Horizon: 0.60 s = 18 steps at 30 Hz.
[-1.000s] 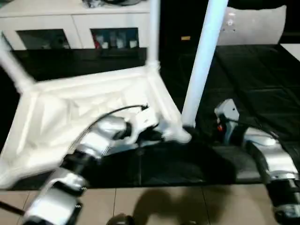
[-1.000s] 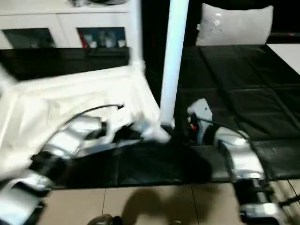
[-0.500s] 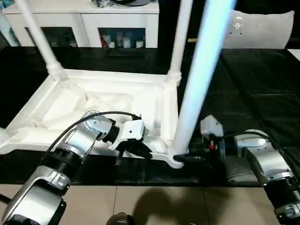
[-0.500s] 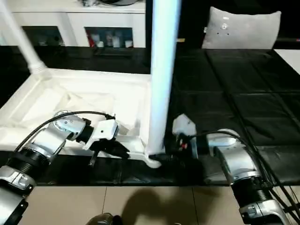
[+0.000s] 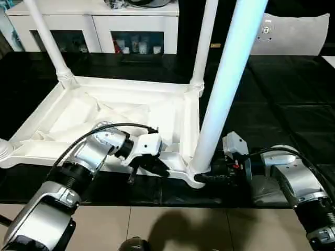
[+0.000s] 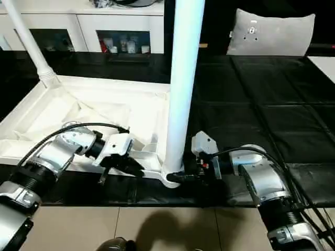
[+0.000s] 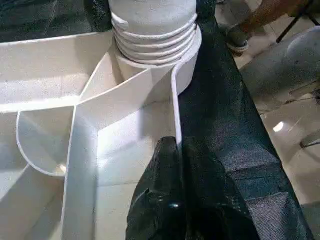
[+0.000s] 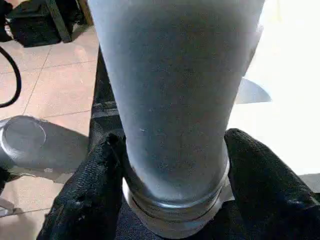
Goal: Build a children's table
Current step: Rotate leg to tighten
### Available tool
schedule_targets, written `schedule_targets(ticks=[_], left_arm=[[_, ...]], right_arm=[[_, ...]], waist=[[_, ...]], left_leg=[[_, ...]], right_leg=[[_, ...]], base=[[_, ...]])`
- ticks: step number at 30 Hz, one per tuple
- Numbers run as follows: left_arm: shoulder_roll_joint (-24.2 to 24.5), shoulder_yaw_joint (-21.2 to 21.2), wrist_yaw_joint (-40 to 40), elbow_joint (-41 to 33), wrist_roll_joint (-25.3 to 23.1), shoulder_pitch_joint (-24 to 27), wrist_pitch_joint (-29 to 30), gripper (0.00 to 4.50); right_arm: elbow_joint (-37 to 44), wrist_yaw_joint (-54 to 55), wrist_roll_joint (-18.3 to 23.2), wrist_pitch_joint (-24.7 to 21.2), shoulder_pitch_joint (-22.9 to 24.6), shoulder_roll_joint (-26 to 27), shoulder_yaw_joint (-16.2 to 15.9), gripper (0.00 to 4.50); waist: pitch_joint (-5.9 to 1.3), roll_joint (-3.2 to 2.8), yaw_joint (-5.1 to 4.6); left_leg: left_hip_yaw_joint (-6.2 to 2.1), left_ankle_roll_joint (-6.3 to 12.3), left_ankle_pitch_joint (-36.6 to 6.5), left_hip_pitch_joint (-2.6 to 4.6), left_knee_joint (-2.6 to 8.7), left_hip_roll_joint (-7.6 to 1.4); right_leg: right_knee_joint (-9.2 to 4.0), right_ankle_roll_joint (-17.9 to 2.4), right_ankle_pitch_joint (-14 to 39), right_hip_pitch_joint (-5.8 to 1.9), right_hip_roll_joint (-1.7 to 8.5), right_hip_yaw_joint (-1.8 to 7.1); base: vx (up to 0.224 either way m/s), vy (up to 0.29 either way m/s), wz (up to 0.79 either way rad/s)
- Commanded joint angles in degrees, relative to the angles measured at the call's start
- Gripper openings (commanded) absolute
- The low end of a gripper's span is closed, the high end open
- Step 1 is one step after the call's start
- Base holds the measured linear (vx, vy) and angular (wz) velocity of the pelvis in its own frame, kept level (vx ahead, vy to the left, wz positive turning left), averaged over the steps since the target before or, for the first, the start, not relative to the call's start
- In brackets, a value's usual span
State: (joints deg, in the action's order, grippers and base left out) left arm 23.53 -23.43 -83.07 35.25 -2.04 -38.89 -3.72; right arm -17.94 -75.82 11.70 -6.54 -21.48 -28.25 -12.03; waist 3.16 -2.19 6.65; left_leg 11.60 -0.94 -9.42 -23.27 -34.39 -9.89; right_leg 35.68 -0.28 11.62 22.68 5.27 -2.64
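The children's table lies upside down on the black mat, its ribbed white top (image 5: 104,112) facing up. Three white legs stand in corner sockets: far left (image 5: 47,42), far right (image 5: 204,47) and near right (image 5: 225,89). My left gripper (image 5: 157,166) is shut on the top's near rim, whose thin wall sits between its fingers (image 7: 200,165), just short of the threaded socket (image 7: 152,35). My right gripper (image 5: 207,177) reaches in from the right. Its black fingers (image 8: 95,180) press both sides of the near right leg's base (image 8: 175,100).
A white cabinet with glass doors (image 5: 94,26) stands behind the table. A grey cushion (image 5: 293,34) lies at the back right on the black mat (image 5: 282,94). Tiled floor (image 5: 172,225) runs along the mat's near edge.
The table has swung round and steadied. My right gripper's fingers have narrowed onto the near right leg's base. My left gripper keeps its hold on the rim.
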Motion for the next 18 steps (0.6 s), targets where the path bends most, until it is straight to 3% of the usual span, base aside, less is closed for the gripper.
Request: schedule_targets(ticks=[1, 5, 7, 8, 9, 11, 13, 14, 15, 18], left_arm=[[-1.27, 1.04, 2.46, -0.68, 0.47, -1.41, 1.54, 0.0], [-3.38, 3.06, 7.47, -1.81, 1.32, -0.95, 4.65, 0.0], [-4.99, 3.94, 11.16, -3.11, 1.29, -0.57, 7.68, 0.0], [-6.59, 4.78, 14.05, -4.13, 1.59, -0.4, 10.77, 0.0], [-8.75, 5.9, 17.79, -5.06, 1.93, -0.4, 14.22, 0.0], [-10.96, 7.02, 21.65, -5.44, 2.11, -0.65, 16.68, 0.0], [-13.6, 8.11, 26.61, -5.36, 1.83, -1.1, 18.86, 0.0], [-14.54, 8.41, 28.49, -5.24, 1.59, -1.26, 19.59, 0.0], [-16.69, 9.03, 32.73, -4.91, 1.01, -1.77, 21.2, 0.0], [-19.81, 10.47, 37.27, -5.06, 1.41, -2.18, 23.24, 0.0]], right_arm=[[2.78, 0.85, 1.79, -2.43, 1.43, 0.97, -0.21, 2.66], [4.24, 6.05, 2.81, -6.58, 2.48, 3.83, 0.94, 2.65], [3.94, 11.48, 2.61, -9.72, 2.41, 6.42, 2.07, 2.65], [2.53, 16.48, 0.98, -10.01, 1.85, 8.4, 2.77, 2.65], [0.44, 22.56, -1.02, -9.82, 0.93, 10.77, 3.79, 2.65], [-1.31, 27.93, -2.14, -10.08, -0.02, 12.98, 5.08, 2.65], [-2.72, 33.96, -2.25, -11.6, -1.16, 15.68, 7.02, 2.65], [-3.05, 36.12, -2.04, -12.44, -1.57, 16.71, 7.81, 2.65], [-3.51, 40.47, -2.31, -13.66, -2.52, 18.53, 9.09, 2.65], [-4.41, 46.02, -4.3, -12.69, -3.54, 20.23, 9.99, 2.65]], waist=[[-4.17, 0.97, -0.21], [-4.12, 0.97, -0.35], [-3.91, 0.98, -0.77], [-3.91, 0.98, -0.77], [-3.82, 1.0, -1.28], [-3.9, 1.02, -2.02], [-3.98, 1.04, -2.92], [-3.98, 1.04, -2.92], [-4.24, 1.12, -3.32], [-4.61, 1.12, -3.4]], left_leg=[[-1.5, 3.32, -11.62, 2.11, 3.92, -3.67], [-1.59, 2.67, -12.52, 2.06, 4.03, -3.59], [-1.69, 1.4, -14.3, 2.11, 4.2, -3.46], [-1.69, 1.4, -14.3, 2.11, 4.2, -3.46], [-1.75, 0.15, -14.95, 2.18, 4.34, -3.41], [-2.03, -0.58, -14.85, 1.78, 4.48, -3.16], [-1.84, -0.18, -14.13, 1.83, 4.31, -3.05], [-1.84, -0.18, -14.13, 1.83, 4.31, -3.05], [-1.77, 1.0, -11.43, 1.55, 3.98, -2.85], [-1.49, 3.86, -6.32, 1.36, 3.37, -2.62]], right_leg=[[-4.09, -14.0, 8.86, -1.89, 3.63, 2.03], [-4.23, -13.74, 10.69, -1.85, 3.67, 2.0], [-4.62, -13.0, 14.05, -1.75, 3.78, 2.09], [-4.62, -13.0, 14.05, -1.75, 3.78, 2.09], [-4.72, -12.51, 15.57, -1.53, 3.75, 2.13], [-4.79, -11.89, 16.07, -1.99, 3.79, 1.95], [-4.79, -12.22, 13.85, -1.82, 3.56, 2.04], [-4.79, -12.22, 13.85, -1.82, 3.56, 2.04], [-4.58, -12.82, 10.09, -2.2, 3.5, 2.02], [-4.14, -13.92, 2.57, -2.38, 3.3, 1.96]], base=[[0.0, 0.0, 0.0], [0.0, 0.0, 0.0], [0.0, 0.0, 0.0], [0.0, 0.0, 0.0], [0.0, 0.0, 0.0], [0.0, 0.0, 0.0], [0.0, 0.0, 0.0], [0.0, 0.0, 0.0], [0.0, 0.0, 0.0], [0.0, 0.0, 0.0]])
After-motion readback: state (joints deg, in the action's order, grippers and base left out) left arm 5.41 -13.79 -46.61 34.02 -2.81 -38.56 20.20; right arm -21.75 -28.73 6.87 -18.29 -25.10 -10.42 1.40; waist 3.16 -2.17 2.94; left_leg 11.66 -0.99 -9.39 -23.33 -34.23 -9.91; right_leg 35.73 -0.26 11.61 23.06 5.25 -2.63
